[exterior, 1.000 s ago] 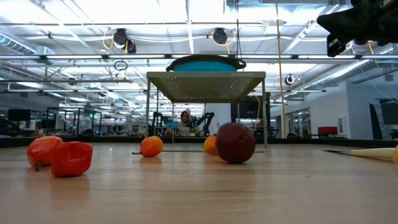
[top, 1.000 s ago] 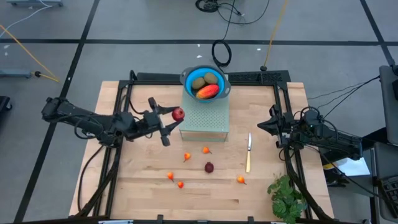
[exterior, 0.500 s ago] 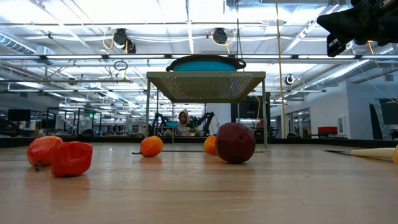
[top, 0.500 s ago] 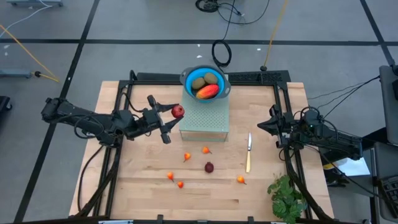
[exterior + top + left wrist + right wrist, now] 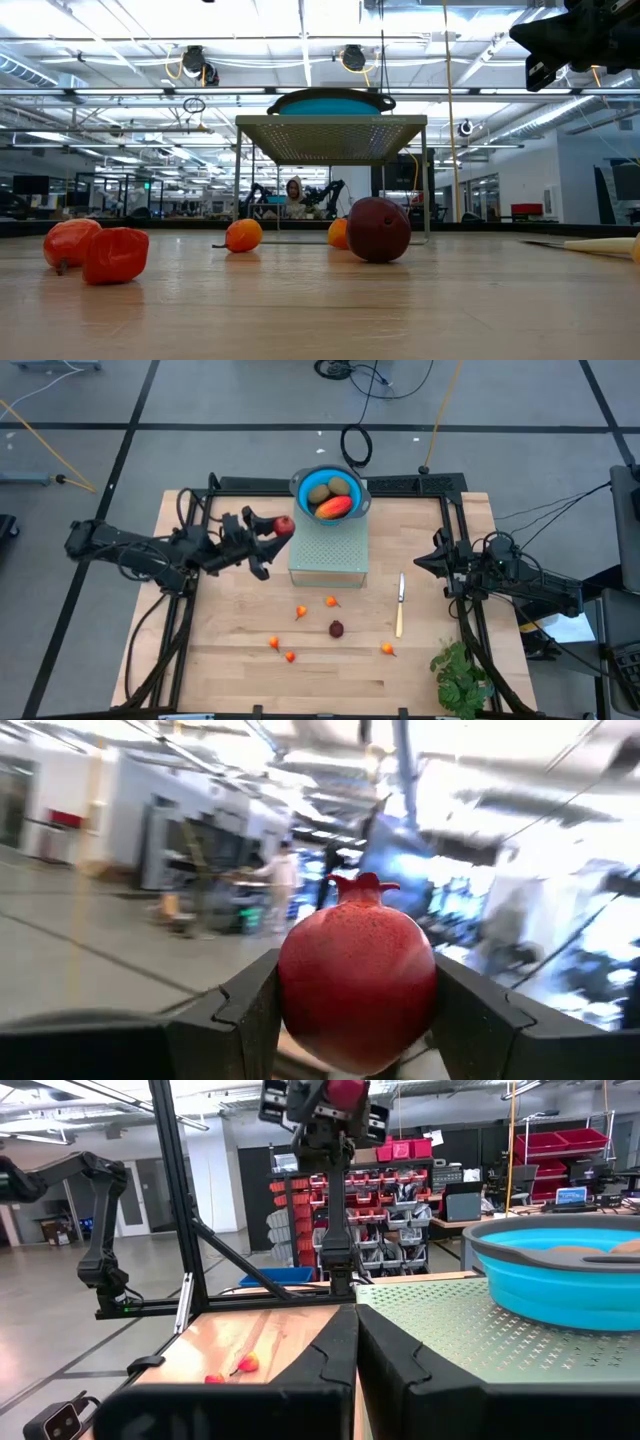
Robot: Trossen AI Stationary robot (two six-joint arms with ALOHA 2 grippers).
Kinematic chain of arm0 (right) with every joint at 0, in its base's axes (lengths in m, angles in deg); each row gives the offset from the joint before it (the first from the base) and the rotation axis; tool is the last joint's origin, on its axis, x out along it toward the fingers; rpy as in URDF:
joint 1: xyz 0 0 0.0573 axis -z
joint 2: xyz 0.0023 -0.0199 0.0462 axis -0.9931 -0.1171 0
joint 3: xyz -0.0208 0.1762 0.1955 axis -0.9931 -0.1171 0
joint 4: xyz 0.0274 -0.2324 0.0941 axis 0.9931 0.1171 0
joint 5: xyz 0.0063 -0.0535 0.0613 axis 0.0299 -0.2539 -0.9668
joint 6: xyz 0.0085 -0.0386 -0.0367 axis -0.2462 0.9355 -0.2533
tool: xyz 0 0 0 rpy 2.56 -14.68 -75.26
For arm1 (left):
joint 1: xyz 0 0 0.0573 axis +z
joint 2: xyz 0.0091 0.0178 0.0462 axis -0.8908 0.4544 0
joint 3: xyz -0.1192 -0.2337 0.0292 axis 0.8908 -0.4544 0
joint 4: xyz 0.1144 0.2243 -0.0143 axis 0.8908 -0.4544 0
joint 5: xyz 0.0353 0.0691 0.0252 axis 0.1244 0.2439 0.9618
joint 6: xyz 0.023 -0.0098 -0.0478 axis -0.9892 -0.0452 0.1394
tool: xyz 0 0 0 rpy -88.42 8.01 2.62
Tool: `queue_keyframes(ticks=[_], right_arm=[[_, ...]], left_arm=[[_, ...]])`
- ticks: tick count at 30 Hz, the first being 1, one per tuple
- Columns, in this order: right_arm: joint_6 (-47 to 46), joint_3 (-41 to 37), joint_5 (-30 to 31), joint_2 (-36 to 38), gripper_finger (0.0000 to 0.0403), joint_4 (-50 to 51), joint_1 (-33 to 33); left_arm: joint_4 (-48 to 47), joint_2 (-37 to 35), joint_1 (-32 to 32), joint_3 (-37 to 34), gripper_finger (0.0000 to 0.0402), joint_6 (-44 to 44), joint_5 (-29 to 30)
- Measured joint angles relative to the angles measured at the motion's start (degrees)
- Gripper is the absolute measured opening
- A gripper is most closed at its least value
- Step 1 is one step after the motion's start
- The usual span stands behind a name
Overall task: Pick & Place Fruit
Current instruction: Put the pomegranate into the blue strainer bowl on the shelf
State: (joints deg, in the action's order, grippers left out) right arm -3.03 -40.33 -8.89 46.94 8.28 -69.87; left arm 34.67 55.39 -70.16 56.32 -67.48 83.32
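Held item: one dark-red ball (image 5: 284, 525), pomegranate-like with a small crown, clenched between the jaws of the left gripper (image 5: 272, 532). We place it in the air beside the left edge of the mesh stand (image 5: 330, 550), well above its top and short of the blue bowl (image 5: 330, 491). We judge the height is kept so the fruit can clear the bowl's rim on the way in.

Bowl contents: one mango (image 5: 333, 507) and two brown kiwi-like ovals (image 5: 329, 488), lying together. We take these as already placed.

Still on the table (image 5: 430, 670): a second dark-red ball (image 5: 336, 628) near the middle, and five tiny orange-red fruits scattered around it, namely one (image 5: 300, 612), another (image 5: 331, 601), a pair toward the near-left (image 5: 274, 644) and (image 5: 290, 656), and one toward the right (image 5: 386, 649). They lie apart from each other, which we think leaves room for a gripper to reach each.

Not for picking: a knife (image 5: 400, 603) lying lengthwise to the right of the stand, and a leafy bunch (image 5: 462, 678) at the near-right corner.

Idle item: the right gripper (image 5: 437, 564), jaws clenched on nothing, parked over the table's right edge, well clear of the left arm's path.

Judgement: carry step in hand; release over the bowl not yet made.
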Motion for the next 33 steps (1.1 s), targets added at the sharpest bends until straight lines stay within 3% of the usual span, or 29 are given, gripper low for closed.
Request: queue_keyframes(ticks=[4,18,24,29,33], right_arm=[[0.00,0.00,0.02,0.00,0.0000,-0.01,0.00],[0.00,0.00,0.27,0.00,0.0000,-0.02,-0.02],[0.01,0.00,0.54,-0.02,0.0000,-0.06,-0.01],[-0.04,0.00,3.17,-0.04,0.0000,-0.06,0.00],[1.29,0.00,3.39,-0.04,0.0000,-0.05,0.00]], left_arm=[[2.22,0.15,3.57,0.00,0.0207,5.82,-4.72],[0.04,2.94,15.38,0.08,0.0207,21.78,-4.91],[-0.68,7.15,18.95,0.95,0.0207,22.99,-6.31],[-2.96,12.24,21.34,5.77,0.0207,20.94,-9.58],[-10.27,16.13,23.24,11.51,0.0207,17.33,-11.80]])
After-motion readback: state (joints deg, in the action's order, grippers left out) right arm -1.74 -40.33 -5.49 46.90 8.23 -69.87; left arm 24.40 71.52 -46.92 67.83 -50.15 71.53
